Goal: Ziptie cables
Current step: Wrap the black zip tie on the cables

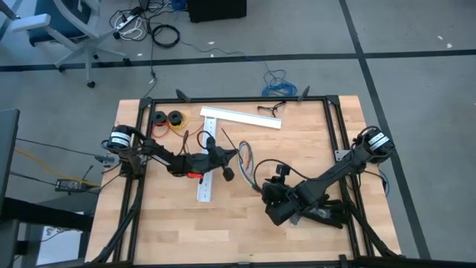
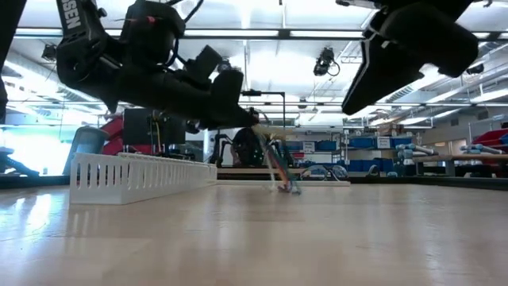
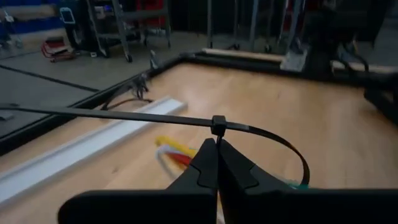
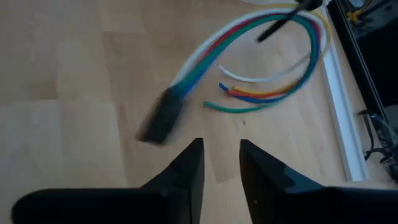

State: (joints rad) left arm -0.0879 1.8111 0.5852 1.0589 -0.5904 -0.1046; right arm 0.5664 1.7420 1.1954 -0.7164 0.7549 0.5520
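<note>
left pincer (image 3: 217, 163): clamped shut on the ziptie (image 3: 124, 116), just under its head, mid-surface above a white slotted duct (image 1: 206, 167)
ziptie: looped; long tail sticks out straight, raised off the surface
cables (image 4: 261, 68): curved bundle hanging in the ziptie's loop over mid-surface, between the two pincers, one end in a dark sleeve
right pincer (image 4: 217, 163): fingers narrowly apart, holding nothing, cables just ahead, a little right of mid-surface

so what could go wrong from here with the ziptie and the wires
The left gripper pinches the ziptie only at its head, so the long free tail could twist or slip out.

The ziptie's loop looks wide and loose around the cables, so they might slide out before it is tightened.

The right gripper is open above the table with nothing held; the cables hang from the ziptie's loop ahead of it and may shift.
</note>
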